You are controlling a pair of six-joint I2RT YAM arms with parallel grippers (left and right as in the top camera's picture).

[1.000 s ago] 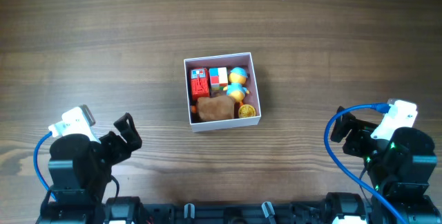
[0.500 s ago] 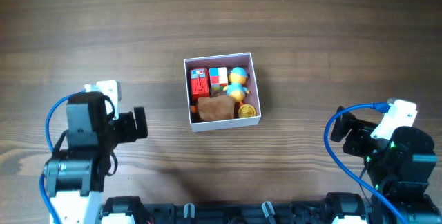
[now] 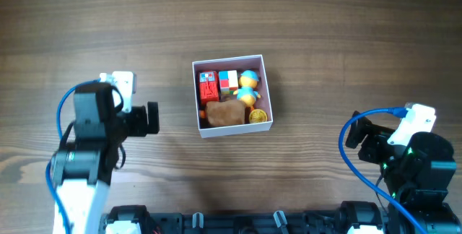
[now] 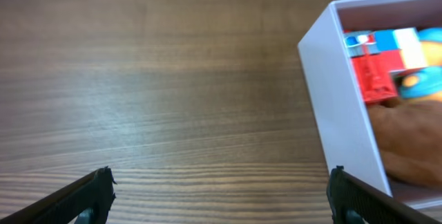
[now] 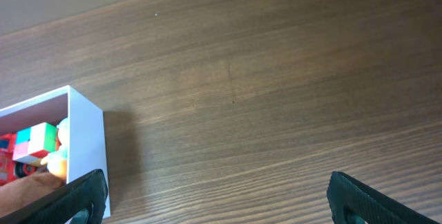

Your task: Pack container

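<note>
The container [image 3: 196,93] is a square white box in the middle of the table, holding several small toys: a red block [image 3: 208,87], a coloured cube [image 3: 228,80], a blue and yellow figure [image 3: 248,84], a brown piece [image 3: 224,113] and a yellow disc [image 3: 258,115]. My left gripper [image 3: 150,118] is open and empty, just left of the box. In the left wrist view [image 4: 219,196] the box wall [image 4: 338,106] stands at the right. My right gripper [image 3: 355,136] is open and empty, far right of the box. The right wrist view [image 5: 217,196] shows the box [image 5: 86,137] at the left.
The table is bare dark wood [image 3: 325,32] around the box. Blue cables run along both arms, at the left [image 3: 65,111] and at the right [image 3: 354,154]. The arm bases stand at the front edge.
My left arm has come down and moved forward and right, toward the box's left side. The right arm and the box have not moved.
</note>
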